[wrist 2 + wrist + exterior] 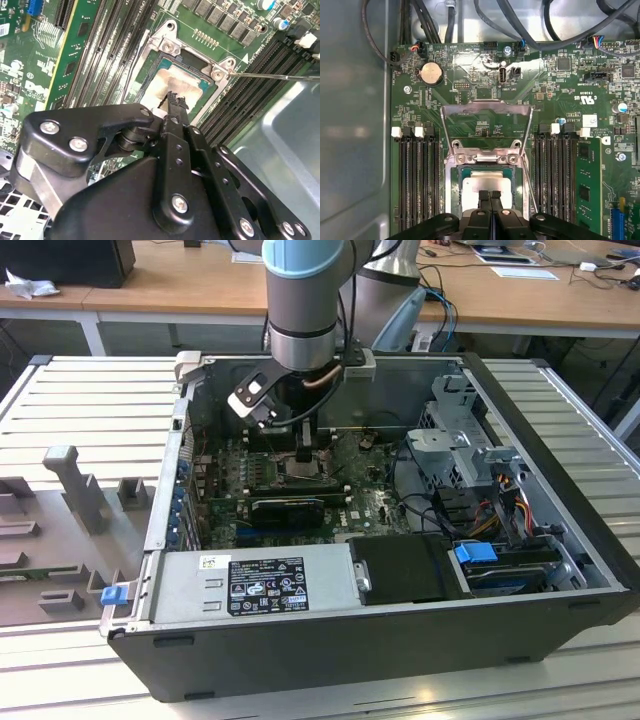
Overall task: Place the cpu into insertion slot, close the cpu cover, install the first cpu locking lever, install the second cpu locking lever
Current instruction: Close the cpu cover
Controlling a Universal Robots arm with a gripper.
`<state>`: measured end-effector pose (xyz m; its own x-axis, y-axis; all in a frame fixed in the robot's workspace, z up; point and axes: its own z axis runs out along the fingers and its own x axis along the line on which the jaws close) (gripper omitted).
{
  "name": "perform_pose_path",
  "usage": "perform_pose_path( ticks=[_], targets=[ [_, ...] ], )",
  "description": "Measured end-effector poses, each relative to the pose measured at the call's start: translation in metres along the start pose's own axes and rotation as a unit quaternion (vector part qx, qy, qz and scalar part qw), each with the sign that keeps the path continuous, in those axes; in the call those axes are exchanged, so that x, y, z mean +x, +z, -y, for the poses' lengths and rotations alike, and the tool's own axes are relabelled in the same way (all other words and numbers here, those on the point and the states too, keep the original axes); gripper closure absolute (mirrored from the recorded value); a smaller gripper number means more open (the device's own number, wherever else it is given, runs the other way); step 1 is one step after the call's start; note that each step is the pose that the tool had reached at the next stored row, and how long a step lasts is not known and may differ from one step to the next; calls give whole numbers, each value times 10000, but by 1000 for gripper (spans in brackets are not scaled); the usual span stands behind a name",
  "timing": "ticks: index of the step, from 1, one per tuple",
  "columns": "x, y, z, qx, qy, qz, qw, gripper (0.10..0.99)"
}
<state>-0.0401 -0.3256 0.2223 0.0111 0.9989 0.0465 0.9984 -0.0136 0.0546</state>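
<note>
The cpu lies in the insertion slot, its dull silver top facing up; it also shows in the second wrist view. My gripper is shut, its black tips together over the middle of the chip; I cannot tell whether they touch it. The cpu cover, a silvery frame with a square window, stands open beyond the socket's hinge. A thin wire locking lever sticks out unlatched from the socket corner. In the exterior view the gripper is down inside the open computer case.
Long black memory slots flank the socket on both sides. A round coin battery and cables lie beyond it. In the exterior view a black finned card, a power supply and a drive cage crowd the case.
</note>
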Motion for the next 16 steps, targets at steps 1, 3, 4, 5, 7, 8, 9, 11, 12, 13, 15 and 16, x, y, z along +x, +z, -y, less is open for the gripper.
perform_pose_path(
  ticks=[1, 3, 4, 5, 7, 8, 9, 11, 12, 13, 15, 16],
  targets=[
    [1, -18, -1, 0, 0, 0, 10000, 980],
    [1, -26, -6, 2, 0, -2, 10000, 980],
    [-7, -27, -17, 11, 2, -25, 10000, 980],
    [-9, -26, -30, 22, 2, -31, 10000, 980],
    [-2, -80, -44, 24, 4, -41, 10000, 980],
    [12, -223, -52, 24, 3, -39, 10000, 980],
    [20, -384, -60, 22, 4, -39, 10000, 980],
    [21, -394, -96, 22, 4, -39, 10000, 980],
    [21, -398, -105, 23, 3, -38, 10000, 980],
    [21, -409, -105, 23, 3, -38, 10000, 980],
    [23, -450, -108, 22, 4, -39, 10000, 980],
    [24, -459, -108, 22, 4, -38, 10000, 980]
  ],
)
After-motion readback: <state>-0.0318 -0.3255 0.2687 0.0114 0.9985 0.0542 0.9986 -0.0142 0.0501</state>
